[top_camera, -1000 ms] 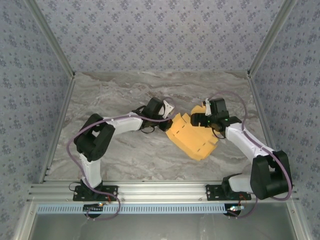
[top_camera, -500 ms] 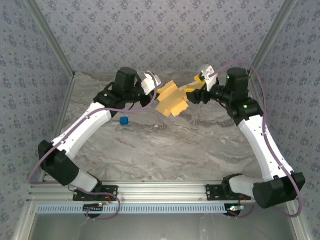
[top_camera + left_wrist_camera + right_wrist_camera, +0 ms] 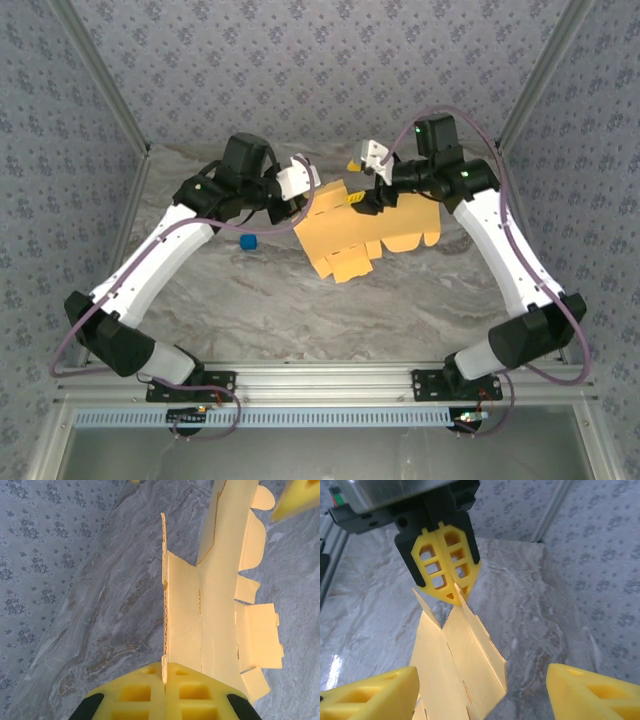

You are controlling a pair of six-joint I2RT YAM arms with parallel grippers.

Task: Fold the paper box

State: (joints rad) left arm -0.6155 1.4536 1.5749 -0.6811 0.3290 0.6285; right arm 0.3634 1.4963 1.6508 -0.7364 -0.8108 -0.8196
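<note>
1. Since half a second ago, the yellow-orange die-cut cardboard paper box (image 3: 350,235) has spread flatter, hanging over the far middle of the smooth grey marbled counter (image 3: 300,310).
2. Its left edge is pinched in the left tool (image 3: 165,672).
3. Light, floppy, crease-prone by the look; grip panel edges, not notched flaps.
4. At its far edge the right tool (image 3: 482,687) stands spread, empty.
5. Left on the counter lies a small blue cube (image 3: 247,241); patterned walls (image 3: 320,70) close around.

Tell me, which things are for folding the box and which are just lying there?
For the job:
- paper box, a yellow-orange sheet that is not folded up yet
- left pincer, shut on the sheet's edge
- right pincer, open, close to the sheet

Just lying about:
- small blue thing, alone on the table
</note>
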